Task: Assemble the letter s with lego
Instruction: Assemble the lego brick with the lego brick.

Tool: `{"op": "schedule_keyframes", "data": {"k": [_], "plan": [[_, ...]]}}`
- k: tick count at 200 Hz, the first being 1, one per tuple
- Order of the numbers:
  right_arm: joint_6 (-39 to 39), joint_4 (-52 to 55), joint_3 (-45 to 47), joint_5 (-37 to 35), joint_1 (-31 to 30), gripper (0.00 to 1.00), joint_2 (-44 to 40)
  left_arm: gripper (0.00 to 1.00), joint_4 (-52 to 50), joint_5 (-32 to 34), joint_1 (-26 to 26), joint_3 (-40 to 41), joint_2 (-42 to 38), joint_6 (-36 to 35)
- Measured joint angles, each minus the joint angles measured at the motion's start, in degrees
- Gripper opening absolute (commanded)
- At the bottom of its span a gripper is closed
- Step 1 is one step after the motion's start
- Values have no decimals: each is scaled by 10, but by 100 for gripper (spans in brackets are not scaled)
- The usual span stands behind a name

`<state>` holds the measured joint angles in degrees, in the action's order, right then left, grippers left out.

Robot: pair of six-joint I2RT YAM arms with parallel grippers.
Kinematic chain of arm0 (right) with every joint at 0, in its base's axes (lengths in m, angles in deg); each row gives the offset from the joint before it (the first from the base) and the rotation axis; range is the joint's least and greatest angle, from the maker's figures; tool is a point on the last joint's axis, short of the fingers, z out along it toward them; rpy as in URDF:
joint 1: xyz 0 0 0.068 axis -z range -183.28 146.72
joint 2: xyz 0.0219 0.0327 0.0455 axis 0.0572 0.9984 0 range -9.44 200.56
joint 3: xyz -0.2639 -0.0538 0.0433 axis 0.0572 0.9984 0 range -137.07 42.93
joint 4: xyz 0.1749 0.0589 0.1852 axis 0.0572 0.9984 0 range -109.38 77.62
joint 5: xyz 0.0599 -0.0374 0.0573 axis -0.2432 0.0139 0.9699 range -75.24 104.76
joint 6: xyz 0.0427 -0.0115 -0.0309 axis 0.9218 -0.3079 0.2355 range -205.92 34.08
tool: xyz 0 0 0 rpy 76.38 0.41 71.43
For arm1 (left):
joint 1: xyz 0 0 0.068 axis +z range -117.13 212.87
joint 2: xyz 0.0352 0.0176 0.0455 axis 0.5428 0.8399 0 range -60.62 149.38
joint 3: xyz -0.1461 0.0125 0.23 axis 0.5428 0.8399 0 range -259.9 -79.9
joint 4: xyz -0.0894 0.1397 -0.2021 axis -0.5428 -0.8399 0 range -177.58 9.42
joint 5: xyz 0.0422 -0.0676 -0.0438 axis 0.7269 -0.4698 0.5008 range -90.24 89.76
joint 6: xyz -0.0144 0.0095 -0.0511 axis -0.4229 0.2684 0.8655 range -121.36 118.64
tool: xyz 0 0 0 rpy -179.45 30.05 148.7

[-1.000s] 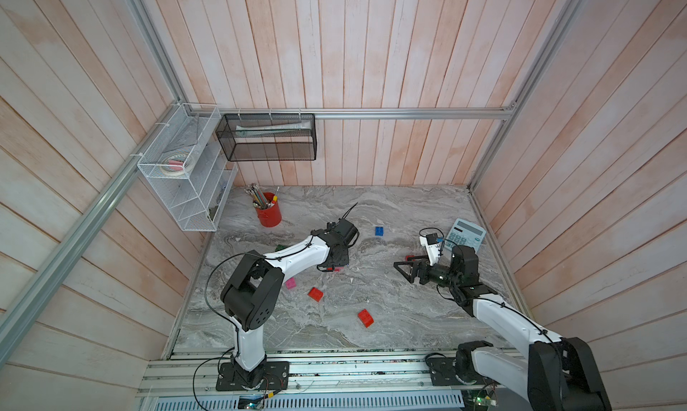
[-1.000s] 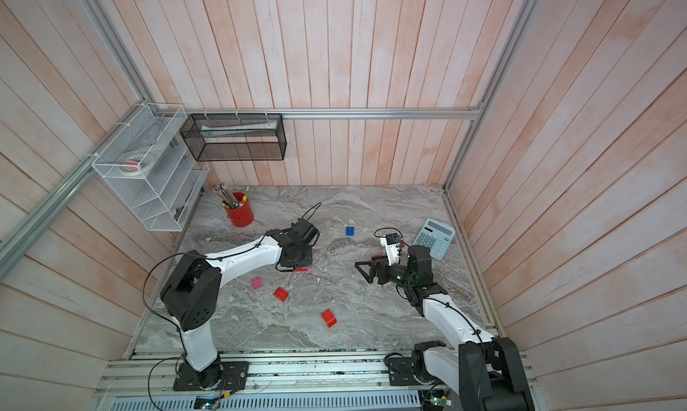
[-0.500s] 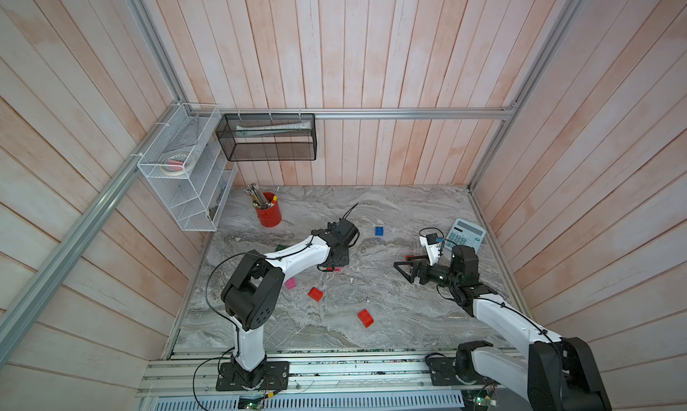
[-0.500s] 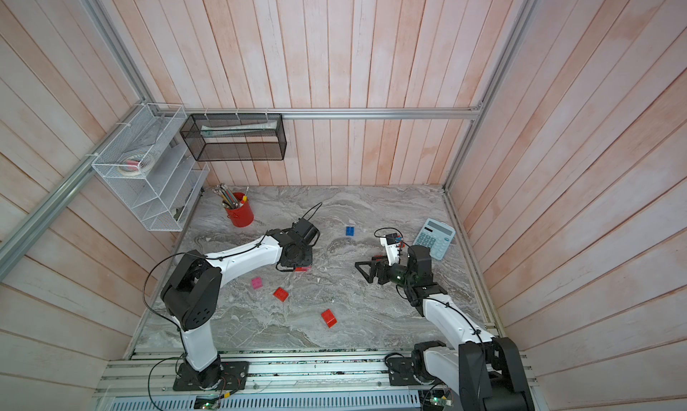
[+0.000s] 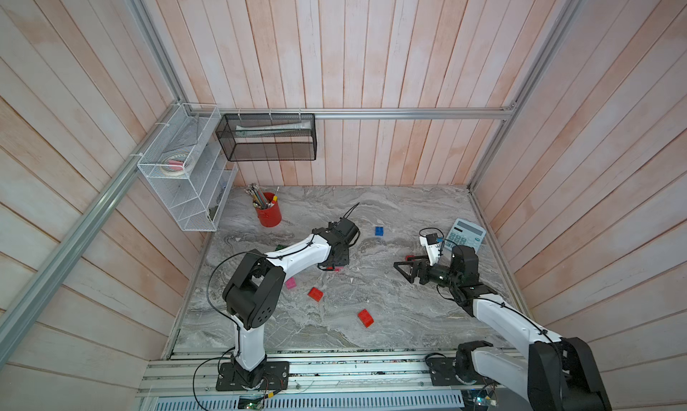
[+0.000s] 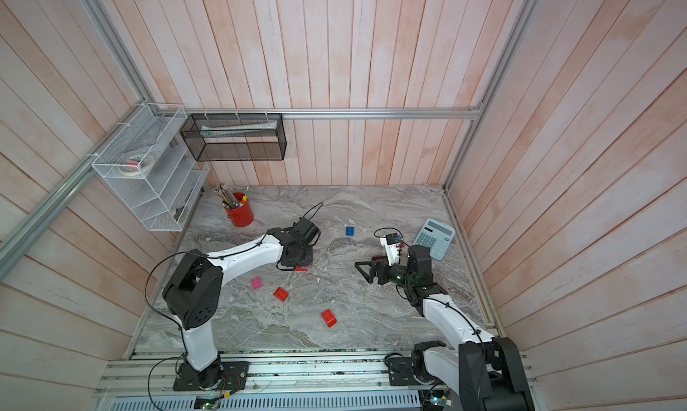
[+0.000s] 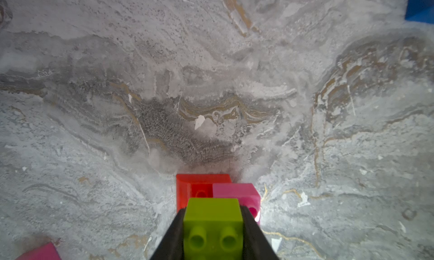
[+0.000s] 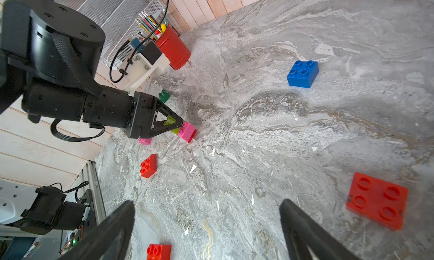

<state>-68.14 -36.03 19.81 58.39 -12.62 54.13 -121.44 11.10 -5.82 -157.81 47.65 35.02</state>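
Note:
My left gripper (image 7: 213,209) is shut on a lime green lego brick (image 7: 212,223), studs facing the camera. The brick is held low against a red brick (image 7: 195,186) and a pink brick (image 7: 237,193) that sits on top of it; I cannot tell whether it is pressed onto them. In the right wrist view the left gripper (image 8: 180,126) is down at the pink brick (image 8: 186,130). My right gripper (image 8: 206,202) is open and empty above bare table, beside a flat red plate (image 8: 377,203). Both top views show the left gripper (image 5: 332,266) and right gripper (image 6: 366,269).
Loose bricks lie about: blue (image 5: 379,230), pink (image 5: 290,282), two red (image 5: 315,294) (image 5: 365,317) and dark green (image 8: 164,96). A red pencil cup (image 5: 268,214) stands at the back left, beside a white wire shelf (image 5: 186,175). A calculator (image 5: 464,236) lies at the right.

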Motion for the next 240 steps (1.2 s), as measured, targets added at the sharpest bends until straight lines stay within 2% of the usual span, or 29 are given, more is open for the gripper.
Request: {"op": "schedule_keyframes", "data": {"k": [143, 240], "plan": [[0, 0, 0, 0, 0, 98, 0, 49, -4, -13, 14, -2, -1, -4], [0, 0, 0, 1, 0, 98, 0, 50, -2, -21, 16, -2, -7, -4]]}}
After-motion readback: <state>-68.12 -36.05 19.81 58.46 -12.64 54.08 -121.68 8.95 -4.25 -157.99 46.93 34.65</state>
